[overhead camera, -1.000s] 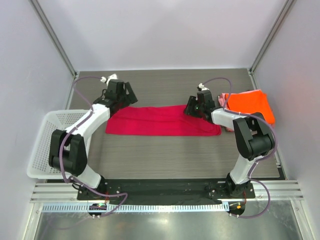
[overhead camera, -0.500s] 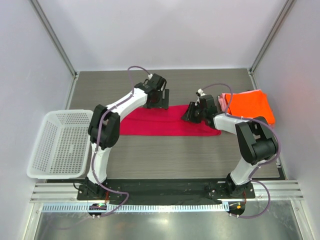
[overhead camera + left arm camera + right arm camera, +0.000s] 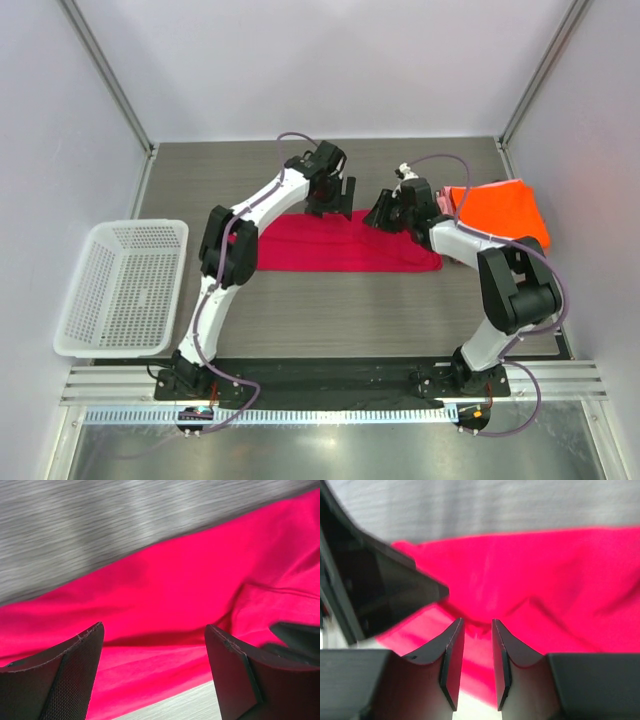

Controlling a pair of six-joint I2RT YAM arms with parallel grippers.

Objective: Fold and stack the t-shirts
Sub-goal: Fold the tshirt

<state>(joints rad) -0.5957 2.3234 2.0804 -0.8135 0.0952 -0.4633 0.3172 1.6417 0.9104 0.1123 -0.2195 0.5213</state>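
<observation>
The crimson-magenta cloth t-shirt (image 3: 330, 252) lies as a long strip in the middle of the grey tabletop (image 3: 350, 310). The left pincer (image 3: 155, 630) hangs wide open over its far edge, holding nothing, ready to grab. The right pincer (image 3: 474, 622) is nearly closed and hangs above the cloth, holding nothing. They are near each other and could bump. The folded bright orange cloth t-shirt (image 3: 505, 212) sits just beside. The white plastic mesh basket (image 3: 80, 290) is well apart.
</observation>
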